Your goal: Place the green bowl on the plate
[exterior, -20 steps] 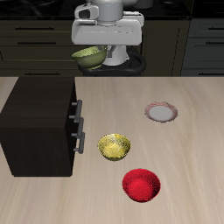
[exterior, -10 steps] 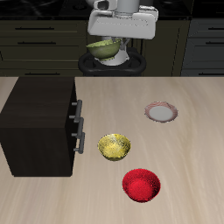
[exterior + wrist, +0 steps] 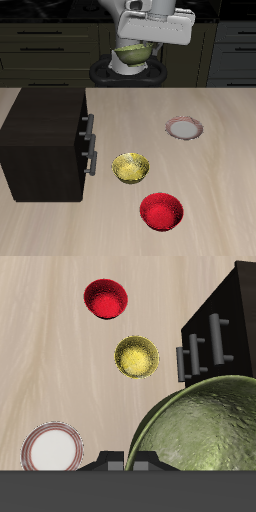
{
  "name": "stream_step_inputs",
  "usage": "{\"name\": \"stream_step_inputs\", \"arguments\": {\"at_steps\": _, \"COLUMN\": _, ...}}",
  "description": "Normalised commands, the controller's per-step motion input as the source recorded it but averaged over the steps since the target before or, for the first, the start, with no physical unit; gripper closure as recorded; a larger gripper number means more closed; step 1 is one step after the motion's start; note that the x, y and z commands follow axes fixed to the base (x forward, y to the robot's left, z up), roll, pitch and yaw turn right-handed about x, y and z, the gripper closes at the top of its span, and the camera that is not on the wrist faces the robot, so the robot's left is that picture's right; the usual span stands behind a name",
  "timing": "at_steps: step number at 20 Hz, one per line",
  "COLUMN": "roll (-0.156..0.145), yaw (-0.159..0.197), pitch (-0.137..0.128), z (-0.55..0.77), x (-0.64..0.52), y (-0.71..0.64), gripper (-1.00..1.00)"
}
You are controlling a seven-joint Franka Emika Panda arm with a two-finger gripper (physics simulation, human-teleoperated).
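The green bowl (image 3: 134, 48) hangs high above the back of the table, held by my gripper (image 3: 140, 42), which is shut on its rim. In the wrist view the bowl's speckled olive inside (image 3: 205, 431) fills the lower right of the frame. The plate (image 3: 183, 128), pale grey-white with a pinkish rim, lies flat on the table, nearer the table's front edge than the gripper and off to one side. It also shows in the wrist view (image 3: 53, 448). The fingertips themselves show at the bottom of that view, on either side of the bowl's rim.
A yellow bowl (image 3: 131, 167) and a red bowl (image 3: 161, 211) stand nearer the table's front edge. A dark cabinet with handles (image 3: 45, 145) stands beside the yellow bowl. The robot's base (image 3: 128, 72) is at the table's back.
The gripper has carried the green bowl sideways, away from above the cabinet and toward the plate's side, staying high. Nothing on the table has moved.
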Motion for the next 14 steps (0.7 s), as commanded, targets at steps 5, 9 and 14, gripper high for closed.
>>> {"name": "stream_step_inputs", "arguments": {"at_steps": 5, "roll": 0.004, "yaw": -0.005, "pitch": 0.015, "z": -0.16, "x": -0.14, "y": 0.32, "gripper": 1.00}}
{"name": "stream_step_inputs", "arguments": {"at_steps": 9, "roll": 0.019, "yaw": 0.005, "pitch": -0.023, "z": -0.09, "x": -0.11, "y": 0.25, "gripper": 1.00}}
{"name": "stream_step_inputs", "arguments": {"at_steps": 14, "roll": 0.029, "yaw": -0.029, "pitch": 0.011, "z": -0.06, "x": -0.12, "y": 0.28, "gripper": 1.00}}
